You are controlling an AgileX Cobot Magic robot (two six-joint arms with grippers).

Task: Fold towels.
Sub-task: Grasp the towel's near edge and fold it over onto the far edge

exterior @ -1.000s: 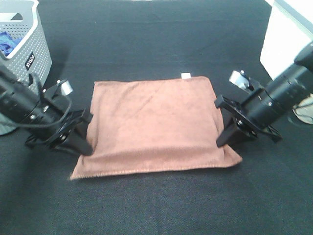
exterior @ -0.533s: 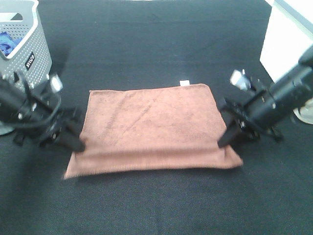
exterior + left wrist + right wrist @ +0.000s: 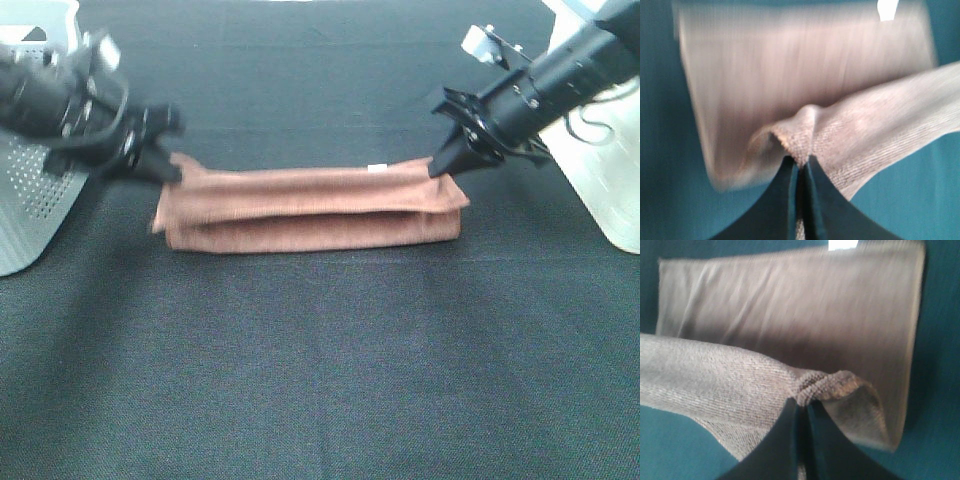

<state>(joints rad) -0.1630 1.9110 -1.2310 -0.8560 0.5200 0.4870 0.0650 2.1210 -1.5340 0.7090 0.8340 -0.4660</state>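
Observation:
The terracotta towel point(image 3: 310, 205) lies across the middle of the black table, its near edge lifted and carried over toward the far edge, so it shows as a low folded band. A small white tag point(image 3: 377, 168) sits at its far edge. My left gripper point(image 3: 168, 172) is shut on the towel's left corner point(image 3: 797, 145). My right gripper point(image 3: 440, 168) is shut on the right corner point(image 3: 812, 385). Both wrist views show the pinched edge raised above the flat lower layer point(image 3: 790, 65) point(image 3: 790, 305).
A grey perforated basket point(image 3: 30, 190) stands at the left edge, behind my left arm. A white box point(image 3: 610, 170) stands at the right edge by my right arm. The table point(image 3: 320, 380) is covered in black cloth.
Both grippers have lifted the towel's near corners and carried them toward the far edge. The flat towel has become a folded band.

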